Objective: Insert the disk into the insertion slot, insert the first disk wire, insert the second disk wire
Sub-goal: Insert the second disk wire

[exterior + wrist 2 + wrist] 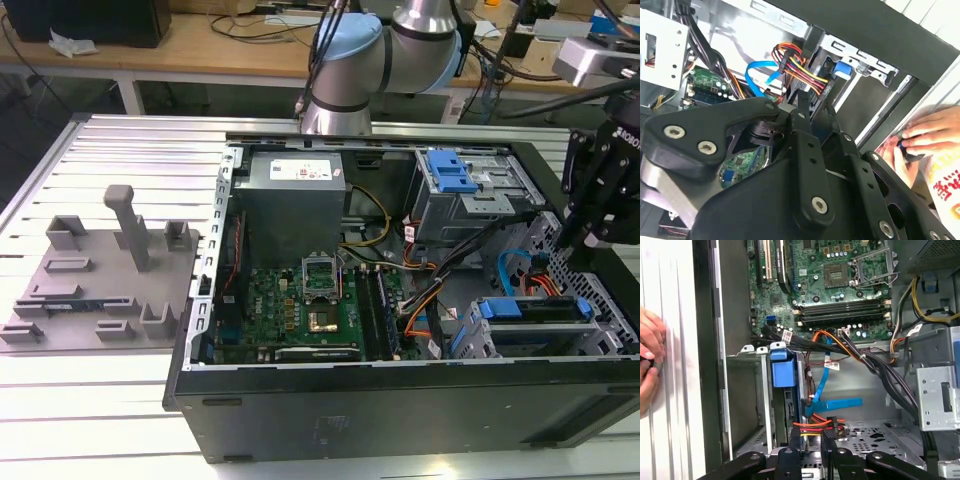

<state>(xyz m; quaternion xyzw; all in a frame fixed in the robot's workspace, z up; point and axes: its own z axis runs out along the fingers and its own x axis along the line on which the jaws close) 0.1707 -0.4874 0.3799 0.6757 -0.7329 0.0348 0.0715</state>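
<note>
Disk (pixel 535 309), blue-framed, sits seated in the insertion slot (pixel 520 340) at the near corner of the open computer case (pixel 400 400), on the exterior view's right; the gripper (pixel 811 436) hangs just behind it, fingers (pixel 795 437) part open beside a connector with red, orange and yellow wires (pixel 815 424). Beside the case, a person's hand (pixel 917 137) rests on the table (pixel 120 150).

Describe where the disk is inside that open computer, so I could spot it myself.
Start at the open computer case on the slatted table. In the exterior view's right near corner sits a low grey drive cage. The disk lies in it, marked by its bright blue carrier, unlike the taller bay with a blue lever behind.
</note>
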